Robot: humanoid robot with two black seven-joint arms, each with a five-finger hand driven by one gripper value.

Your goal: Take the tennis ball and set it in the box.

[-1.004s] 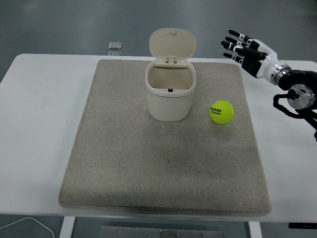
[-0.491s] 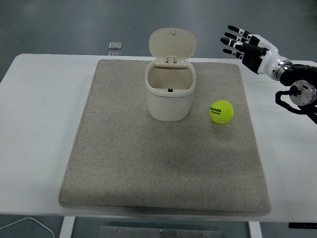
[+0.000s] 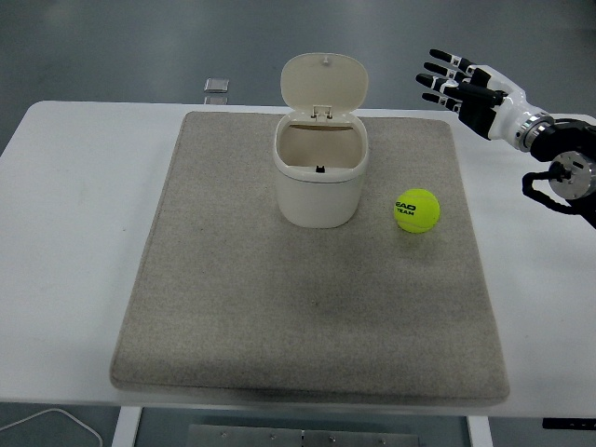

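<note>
- Tennis ball (image 3: pixel 416 210) sits on the grey mat (image 3: pixel 307 307), just to the right of the box (image 3: pixel 318 177), not touching it.
- Box: cream, rounded, hinged lid (image 3: pixel 325 83) standing upright at the back; opening clear, nothing seen inside.
- Right hand (image 3: pixel 466 90) hovers well to the right of the box, well apart from the ball; fingers spread, holding nothing. Left arm not seen.
- Handling, judged: ball looks light, felt-covered, slightly springy; the felt should give good grip, but it will roll on the mat if nudged from one side. Best hold: fingers and thumb wrapped around its widest part from above.
- Writing: black print on the ball's front face, two lines, reads roughly "EAD / TEAM"; the first letter seems to be lost round the curve.
- Small silver-grey flat thing (image 3: pixel 216 86) just past the table's back edge, behind and left of the box; cannot tell what it is.
</note>
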